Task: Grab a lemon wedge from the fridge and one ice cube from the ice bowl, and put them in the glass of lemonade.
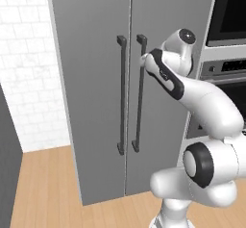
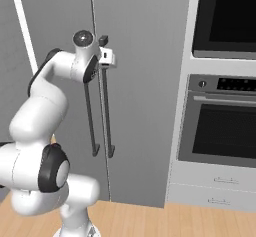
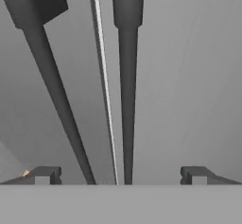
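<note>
In front of the robot, the fridge stands tall and shut, its two grey doors meeting at a centre seam, with the black oven stacked just to its right. Against that seam, the two dark handles run straight up and down, one on each side: the left handle and the right handle. The claw sits near the top of these bars, close to the fridge front. In the hand view both handles pass between the two fingertips, which stand wide apart and grasp nothing. The right bar lies nearest the middle of the gap, its length running away up the view, so I judge the claw must shift sideways to straddle one bar alone.
</note>
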Controlling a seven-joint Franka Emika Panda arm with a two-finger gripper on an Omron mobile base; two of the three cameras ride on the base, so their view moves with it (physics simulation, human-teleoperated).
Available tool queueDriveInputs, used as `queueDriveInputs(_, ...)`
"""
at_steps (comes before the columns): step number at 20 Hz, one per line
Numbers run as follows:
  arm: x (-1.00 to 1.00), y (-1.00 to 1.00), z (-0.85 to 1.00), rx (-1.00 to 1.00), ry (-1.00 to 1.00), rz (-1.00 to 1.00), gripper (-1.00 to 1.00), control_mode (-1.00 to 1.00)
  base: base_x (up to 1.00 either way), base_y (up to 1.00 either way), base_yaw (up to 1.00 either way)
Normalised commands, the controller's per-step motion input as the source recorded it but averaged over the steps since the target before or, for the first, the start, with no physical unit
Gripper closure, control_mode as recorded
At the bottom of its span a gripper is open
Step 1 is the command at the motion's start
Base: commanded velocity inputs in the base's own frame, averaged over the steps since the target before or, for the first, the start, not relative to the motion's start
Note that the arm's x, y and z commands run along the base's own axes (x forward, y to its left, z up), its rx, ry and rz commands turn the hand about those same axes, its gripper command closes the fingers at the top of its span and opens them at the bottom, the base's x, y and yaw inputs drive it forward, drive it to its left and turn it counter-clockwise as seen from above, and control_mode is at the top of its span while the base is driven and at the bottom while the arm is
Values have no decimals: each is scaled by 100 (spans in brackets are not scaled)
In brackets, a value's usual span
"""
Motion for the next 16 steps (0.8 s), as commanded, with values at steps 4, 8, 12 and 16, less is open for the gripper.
queueDriveInputs(4, 68, -10, -3, 0, 0, 0, -100, -100, 0, 0, 0)
queueDriveInputs(8, 66, 0, -13, 0, 0, 0, -100, -100, 0, 0, 0)
queueDriveInputs(12, 64, 2, -27, 0, 0, 0, -100, -100, 0, 0, 0)
queueDriveInputs(16, 63, 4, -26, 0, -1, 0, -100, -100, 0, 0, 0)
